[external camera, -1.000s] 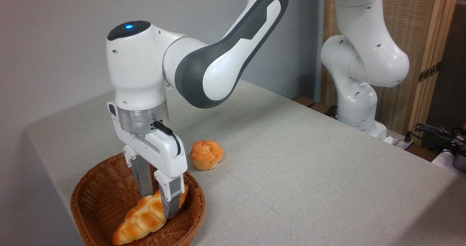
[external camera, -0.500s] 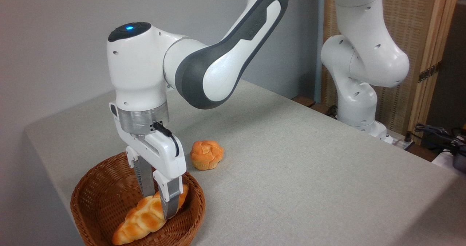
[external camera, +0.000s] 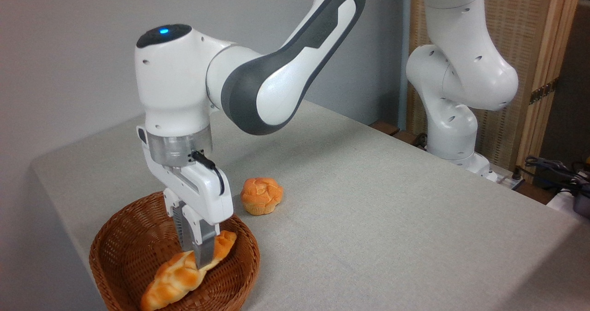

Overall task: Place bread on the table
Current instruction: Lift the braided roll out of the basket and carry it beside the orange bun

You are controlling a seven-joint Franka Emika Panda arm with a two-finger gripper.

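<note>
STEP: grasp/lift start | gripper [external camera: 197, 255] fingers pinched tight on bread [external camera: 184, 274], mid-loaf | LOC: bread in basket [external camera: 115, 237], low end near front rim | NEXT: lift clear of rim, carry right to bare table [external camera: 368, 219], away from bun [external camera: 261, 196], release.

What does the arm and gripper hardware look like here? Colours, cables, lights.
Glossy white arm with dark grey link panels and small round holes. A blue light glows on the black wrist cap. A silver flange ring sits above the white gripper, which has grey fingers. A black cable loops from the flange down the gripper body.
</note>
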